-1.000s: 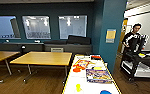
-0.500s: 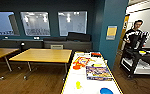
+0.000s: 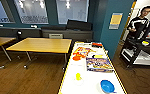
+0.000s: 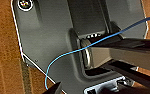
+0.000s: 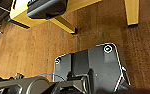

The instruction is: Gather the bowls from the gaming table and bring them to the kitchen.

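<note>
End effectors: opening width cannot be told; nothing seen held. Gaming tabletop (image 3: 91,82): white, yellow-trimmed. Blue bowl (image 3: 107,86): near its front edge. Yellow bowl (image 3: 78,76): just beside the blue one. Both bowls uncollected; kitchen delivery outstanding.

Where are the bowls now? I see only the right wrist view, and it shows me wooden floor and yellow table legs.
Observer: In the head view the blue bowl lies on the white gaming table, near the table's close end.
Operator: And the yellow one?
Observer: The yellow bowl is on the same table, left of the blue bowl and a little farther from the robot, apart from it.
</note>
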`<state>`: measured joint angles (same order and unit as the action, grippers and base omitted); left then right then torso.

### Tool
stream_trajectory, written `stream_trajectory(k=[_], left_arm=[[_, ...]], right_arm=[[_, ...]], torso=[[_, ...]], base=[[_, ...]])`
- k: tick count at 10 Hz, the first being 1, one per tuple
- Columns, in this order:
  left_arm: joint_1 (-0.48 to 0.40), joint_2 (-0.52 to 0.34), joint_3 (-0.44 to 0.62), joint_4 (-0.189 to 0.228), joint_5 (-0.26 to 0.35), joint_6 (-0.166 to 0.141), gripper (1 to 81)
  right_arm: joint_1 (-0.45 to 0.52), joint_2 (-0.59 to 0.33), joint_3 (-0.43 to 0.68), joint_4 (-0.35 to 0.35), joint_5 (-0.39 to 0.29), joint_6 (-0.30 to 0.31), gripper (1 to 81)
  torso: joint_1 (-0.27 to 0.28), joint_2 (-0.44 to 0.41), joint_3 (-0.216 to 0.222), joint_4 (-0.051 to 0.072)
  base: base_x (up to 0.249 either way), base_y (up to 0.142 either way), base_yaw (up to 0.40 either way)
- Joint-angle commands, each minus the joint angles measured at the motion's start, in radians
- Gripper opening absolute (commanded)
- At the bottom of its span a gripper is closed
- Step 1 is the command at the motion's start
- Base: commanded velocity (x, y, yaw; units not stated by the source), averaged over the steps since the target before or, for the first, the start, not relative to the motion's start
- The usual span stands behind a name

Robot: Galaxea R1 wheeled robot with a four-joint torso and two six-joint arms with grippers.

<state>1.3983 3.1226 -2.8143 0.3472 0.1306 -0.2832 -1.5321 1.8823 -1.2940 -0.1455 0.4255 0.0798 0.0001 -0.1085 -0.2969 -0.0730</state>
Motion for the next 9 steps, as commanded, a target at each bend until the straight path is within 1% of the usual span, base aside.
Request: stream_trajectory(k=[1, 2, 3, 4, 5, 6, 7, 8, 9], left_arm=[[-0.044, 0.009, 0.002, -0.008, 0.058, 0.006, 81.1], [-0.044, 0.009, 0.002, -0.008, 0.058, 0.006, 81.1], [-0.044, 0.010, 0.002, -0.008, 0.058, 0.006, 81.1], [-0.044, 0.010, 0.002, -0.007, 0.058, 0.006, 81.1], [-0.044, 0.010, 0.002, -0.007, 0.058, 0.006, 81.1], [-0.044, 0.010, 0.002, -0.007, 0.058, 0.006, 81.1], [-0.044, 0.009, 0.002, -0.007, 0.058, 0.006, 81.1], [-0.044, 0.007, 0.002, -0.007, 0.058, 0.004, 81.1], [-0.044, 0.005, 0.001, -0.007, 0.058, 0.004, 81.1]], right_arm=[[0.179, -0.261, 0.235, 0.004, 0.012, 0.000, 81.1], [0.212, -0.317, 0.266, 0.021, 0.007, 0.002, 81.1], [0.252, -0.363, 0.286, 0.040, 0.002, 0.002, 81.1], [0.302, -0.401, 0.299, 0.059, -0.023, 0.011, 81.1], [0.368, -0.424, 0.306, 0.101, -0.071, 0.012, 81.1], [0.452, -0.431, 0.297, 0.138, -0.143, 0.012, 81.1], [0.549, -0.426, 0.283, 0.171, -0.231, 0.012, 81.1], [0.638, -0.415, 0.267, 0.188, -0.320, 0.012, 81.1], [0.718, -0.406, 0.248, 0.211, -0.390, 0.014, 81.1]], torso=[[0.000, 0.000, -0.090, 0.000], [0.000, 0.000, -0.125, 0.000], [0.001, 0.000, -0.108, 0.000], [0.001, 0.001, -0.094, 0.000], [0.002, 0.001, -0.102, 0.000], [0.001, 0.001, -0.110, 0.000], [0.002, 0.001, -0.109, 0.000], [0.002, 0.001, -0.108, 0.000], [0.002, 0.001, -0.109, 0.000]], base=[[0.000, 0.000, 0.000], [0.000, 0.000, 0.000], [0.000, 0.000, 0.000], [0.000, 0.000, 0.000], [0.000, 0.000, 0.000], [0.000, 0.000, 0.000], [0.000, 0.000, 0.000], [0.000, 0.000, 0.000], [0.000, 0.000, 0.000]])
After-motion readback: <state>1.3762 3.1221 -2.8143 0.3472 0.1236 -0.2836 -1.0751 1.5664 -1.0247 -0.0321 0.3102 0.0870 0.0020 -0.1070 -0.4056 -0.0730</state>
